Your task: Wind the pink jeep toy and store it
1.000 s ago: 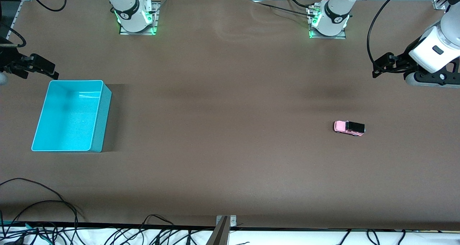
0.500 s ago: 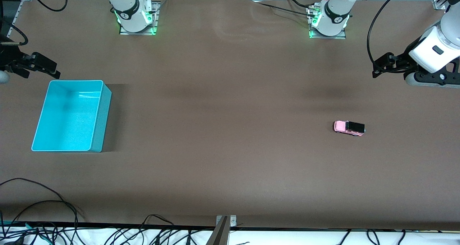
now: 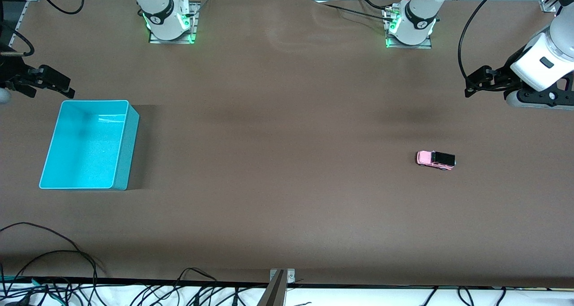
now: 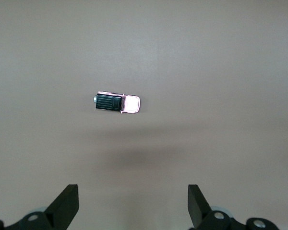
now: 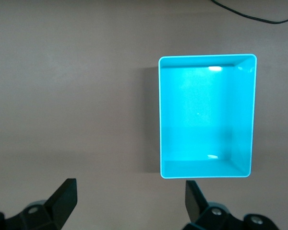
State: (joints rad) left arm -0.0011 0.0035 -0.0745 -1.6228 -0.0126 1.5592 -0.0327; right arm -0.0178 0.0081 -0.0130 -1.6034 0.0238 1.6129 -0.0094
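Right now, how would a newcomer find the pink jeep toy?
Start from the brown table and go toward the left arm's end. The pink jeep toy sits alone there, a tiny pink car with a black roof, far from the cyan bin.

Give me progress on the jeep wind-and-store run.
Done: nothing visible. The pink jeep toy sits untouched on the table toward the left arm's end; the cyan bin is empty. In hand: nothing; the left gripper and the right gripper hang open above the table's ends. Left: grasp, wind, store in the bin.
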